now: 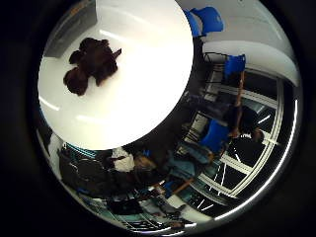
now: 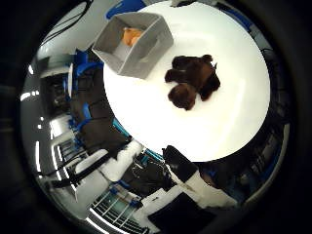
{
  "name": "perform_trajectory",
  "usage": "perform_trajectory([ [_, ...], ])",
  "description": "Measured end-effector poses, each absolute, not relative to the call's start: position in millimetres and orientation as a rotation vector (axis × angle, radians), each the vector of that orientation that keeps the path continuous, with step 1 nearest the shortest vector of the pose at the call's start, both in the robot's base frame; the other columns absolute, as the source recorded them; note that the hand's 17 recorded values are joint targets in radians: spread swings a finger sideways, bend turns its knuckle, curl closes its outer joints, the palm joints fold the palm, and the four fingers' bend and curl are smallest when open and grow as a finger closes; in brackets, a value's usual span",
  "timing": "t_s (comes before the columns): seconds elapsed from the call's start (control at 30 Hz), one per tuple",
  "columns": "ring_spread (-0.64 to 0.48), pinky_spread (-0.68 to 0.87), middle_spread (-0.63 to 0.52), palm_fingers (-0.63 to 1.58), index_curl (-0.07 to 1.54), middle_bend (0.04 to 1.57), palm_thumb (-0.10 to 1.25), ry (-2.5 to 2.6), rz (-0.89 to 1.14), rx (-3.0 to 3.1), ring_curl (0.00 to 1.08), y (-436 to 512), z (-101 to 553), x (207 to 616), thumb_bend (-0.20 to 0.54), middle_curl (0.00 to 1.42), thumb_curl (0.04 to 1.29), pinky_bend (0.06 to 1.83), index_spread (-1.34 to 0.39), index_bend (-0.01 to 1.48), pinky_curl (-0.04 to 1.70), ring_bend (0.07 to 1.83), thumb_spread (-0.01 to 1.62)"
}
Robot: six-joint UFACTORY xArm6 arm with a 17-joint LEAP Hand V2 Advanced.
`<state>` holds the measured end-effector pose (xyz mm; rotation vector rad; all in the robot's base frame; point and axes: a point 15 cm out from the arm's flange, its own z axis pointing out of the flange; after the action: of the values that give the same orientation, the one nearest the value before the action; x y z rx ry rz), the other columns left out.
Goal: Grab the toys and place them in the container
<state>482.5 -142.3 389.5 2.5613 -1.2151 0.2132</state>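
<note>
No part of the hand is showing in either palm view, so whether it is released, clenched or grasping anything cannot be told. Both views are looking out over a round white table (image 2: 229,122). A dark brown plush toy (image 2: 192,80) is lying on the tabletop, apart from the palm and filling only a small part of each view. Near it, a grey fabric container (image 2: 141,56) is sitting on the table by the edge, open side up, with 1 orange toy (image 2: 130,36) lying inside it. The brown toy is resting just beside the container, not touching it. Blue chairs (image 1: 217,133) are standing in the room beyond the table.
</note>
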Motion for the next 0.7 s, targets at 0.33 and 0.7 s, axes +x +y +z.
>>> perform_trajectory([
  [0.33, 0.19, 0.37, 0.03, -0.02, 0.23, 0.19, 0.60, -0.965, 0.390, 2.520, 0.27, -136, 365, 476, -0.024, 0.30, 0.31, 0.46, -0.44, 0.15, 0.33, 0.30, 1.02],
  [0.7, 0.17, 0.37, 0.02, -0.02, 0.23, 0.19, 0.63, -0.848, 0.427, 2.513, 0.27, -127, 332, 476, -0.025, 0.30, 0.32, 0.47, -0.43, 0.15, 0.32, 0.30, 1.00],
])
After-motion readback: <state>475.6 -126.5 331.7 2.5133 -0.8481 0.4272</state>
